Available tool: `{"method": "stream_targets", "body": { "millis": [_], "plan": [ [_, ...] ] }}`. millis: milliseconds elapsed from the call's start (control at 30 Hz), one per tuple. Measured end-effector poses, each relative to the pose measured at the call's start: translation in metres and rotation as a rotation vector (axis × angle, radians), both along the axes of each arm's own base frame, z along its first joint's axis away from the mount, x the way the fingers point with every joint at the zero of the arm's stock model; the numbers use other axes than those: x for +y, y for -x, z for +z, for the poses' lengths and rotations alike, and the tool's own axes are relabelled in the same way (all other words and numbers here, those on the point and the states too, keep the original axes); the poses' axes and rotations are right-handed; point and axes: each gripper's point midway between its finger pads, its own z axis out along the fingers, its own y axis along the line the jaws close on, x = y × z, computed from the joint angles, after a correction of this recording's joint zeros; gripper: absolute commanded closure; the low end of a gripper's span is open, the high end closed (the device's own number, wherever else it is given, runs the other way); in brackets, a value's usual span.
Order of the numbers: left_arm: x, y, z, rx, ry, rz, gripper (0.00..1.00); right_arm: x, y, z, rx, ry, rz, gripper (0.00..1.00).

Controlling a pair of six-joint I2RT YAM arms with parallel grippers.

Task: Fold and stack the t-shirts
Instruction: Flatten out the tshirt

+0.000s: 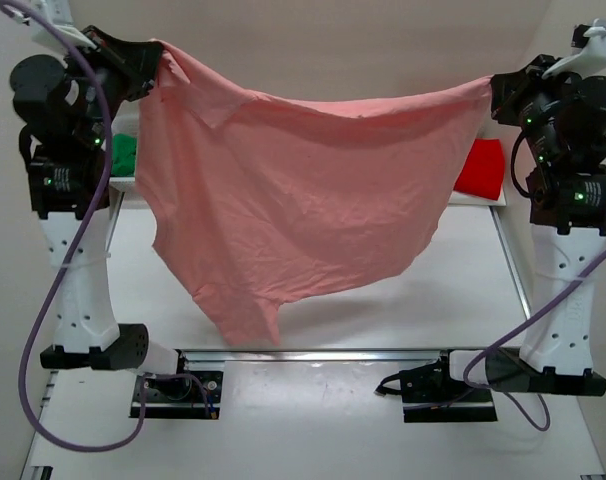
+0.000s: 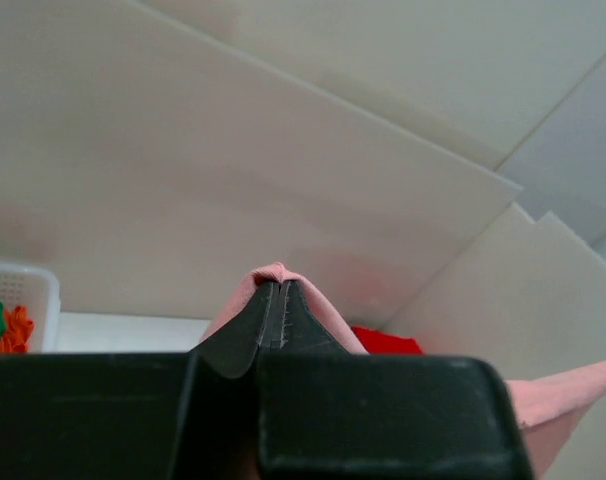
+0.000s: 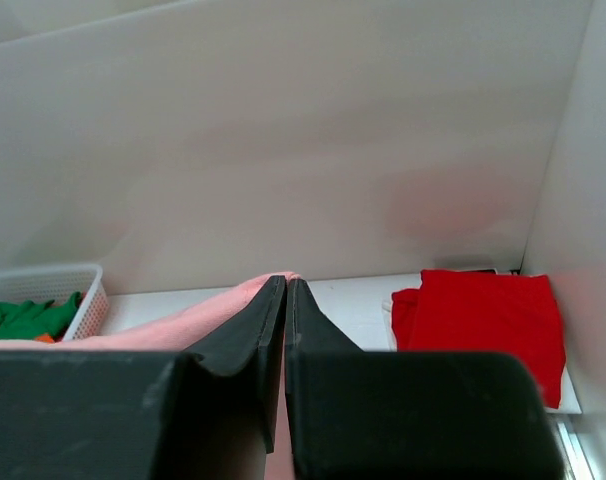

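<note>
My surface (image 1: 453, 300) is a white board, closed in by pale walls (image 1: 363, 40) at 12 o'clock and along both sides. Above it the salmon-pink t-shirt (image 1: 303, 190) hangs spread wide between the two arms. Its top edge sags a little and its lowest corner dangles toward 6 o'clock; I cannot tell whether that corner touches the board. The left pincer (image 2: 274, 288) is clenched on the shirt's upper corner at 10 o'clock, with pink cloth bunched over its tips. The right pincer (image 3: 285, 284) is clenched on the opposite corner at 2 o'clock.

From the top camera I see only a sliver of the red t-shirt (image 3: 483, 315) at 3 o'clock and a scrap of the green t-shirt (image 3: 23, 318) at 9 o'clock, both behind the hanging cloth. The right wrist camera shows more: the red one lies flat and squared off against the right wall, and the green one sits in a white mesh basket (image 3: 53, 275). The left wrist camera adds the orange t-shirt (image 2: 18, 328) beside the green in that basket.
</note>
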Motion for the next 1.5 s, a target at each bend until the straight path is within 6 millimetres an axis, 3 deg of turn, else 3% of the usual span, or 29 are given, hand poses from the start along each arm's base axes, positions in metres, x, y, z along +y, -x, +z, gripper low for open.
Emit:
{"method": "stream_targets", "body": {
  "millis": [333,467,600,733,800,867,933,1033,1100,1200,1367,1500],
  "plan": [
    [-0.002,-0.096,-0.067,0.162,-0.033,-0.007,1.00,0.007,-0.078,-0.057,0.138,0.024,0.020,1.00],
    [0.007,-0.124,-0.068,0.158,-0.031,0.000,1.00,0.001,-0.115,-0.061,0.157,0.039,0.006,1.00],
    [0.025,-0.125,-0.064,0.144,-0.023,0.025,1.00,-0.009,-0.128,-0.051,0.131,0.037,-0.002,1.00],
    [0.021,-0.103,-0.053,0.121,-0.030,0.012,1.00,-0.027,-0.116,-0.043,0.106,0.028,-0.024,1.00],
    [0.006,-0.087,-0.057,0.127,-0.042,-0.019,1.00,-0.035,-0.105,-0.054,0.125,0.023,-0.041,1.00],
    [-0.014,-0.069,-0.076,0.153,-0.056,-0.058,1.00,-0.038,-0.094,-0.078,0.170,0.016,-0.053,1.00],
    [-0.031,-0.045,-0.112,0.216,-0.064,-0.102,1.00,-0.038,-0.080,-0.113,0.239,-0.001,-0.060,1.00],
    [-0.032,-0.008,-0.181,0.343,-0.061,-0.122,1.00,-0.035,-0.047,-0.193,0.408,-0.045,-0.072,1.00],
    [-0.028,0.019,-0.225,0.427,-0.056,-0.112,1.00,-0.030,-0.015,-0.248,0.551,-0.081,-0.081,1.00],
    [-0.038,0.065,-0.289,0.534,-0.051,-0.159,1.00,-0.025,0.038,-0.317,0.747,-0.124,-0.111,1.00],
    [-0.055,0.129,-0.385,0.735,-0.057,-0.255,1.00,-0.022,0.119,-0.397,1.028,-0.153,-0.190,1.00],
    [-0.058,0.178,-0.454,0.901,-0.057,-0.306,1.00,-0.018,0.160,-0.426,1.173,-0.192,-0.212,1.00]
  ]
}}
